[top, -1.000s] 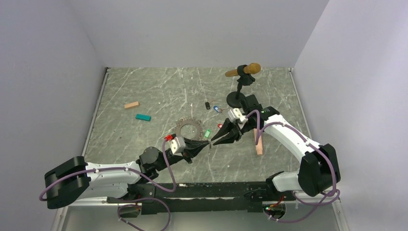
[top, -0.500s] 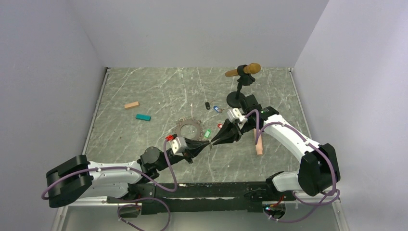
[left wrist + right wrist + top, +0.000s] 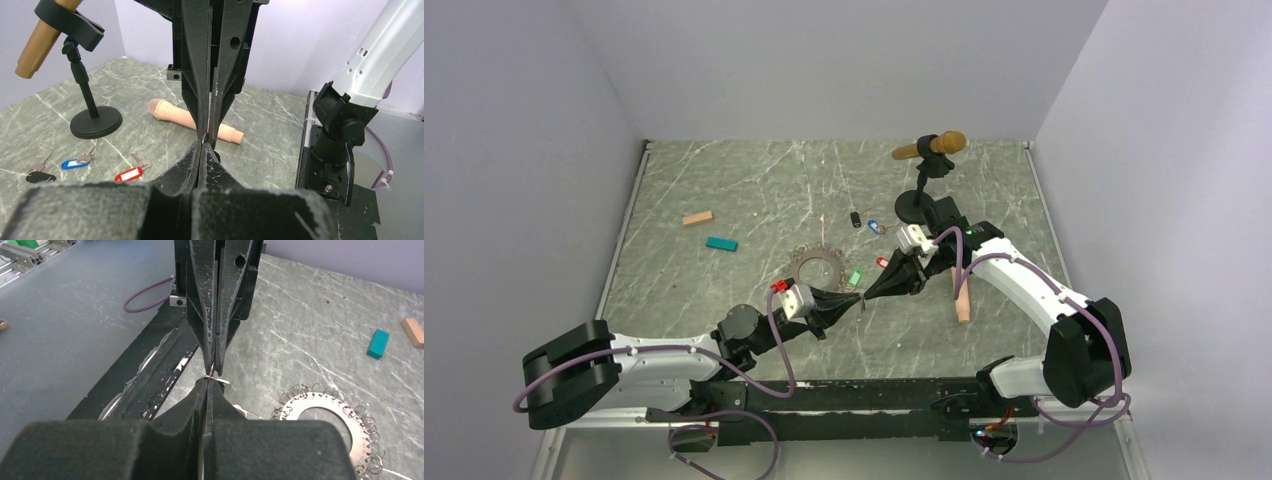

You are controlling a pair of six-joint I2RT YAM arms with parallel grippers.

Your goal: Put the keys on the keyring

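Closest in, the two arms meet nose to nose well above the table; the left gripper [image 3: 855, 301] is fully closed, and the right gripper [image 3: 868, 296], whose fingers stood plainly apart a second ago, has now drawn in until only a hairline shows between them. That's the change; the right has pinched in on whatever the left is offering, so my read is a handover or a prising move, not yet a threading.

Just beyond the tips, the green key [image 3: 855, 277] lies loose on the marble; to its left sits the keyring [image 3: 801, 262], flat, no key on it that I can make out; the red key [image 3: 881, 262] is a touch further on, then the blue key [image 3: 875, 227] and black key [image 3: 856, 219], all well short of done. At the back, the microphone stand [image 3: 911, 207].

Now the views. The right wrist camera catches a metal sliver [image 3: 216, 379] glinting right where the fingertips touch; the overhead shows a small silvery bit there too; whether either side truly grips it, I can't tell. The left wrist camera shows the red, blue and black keys lying flat beyond the tips, but never the keyring.
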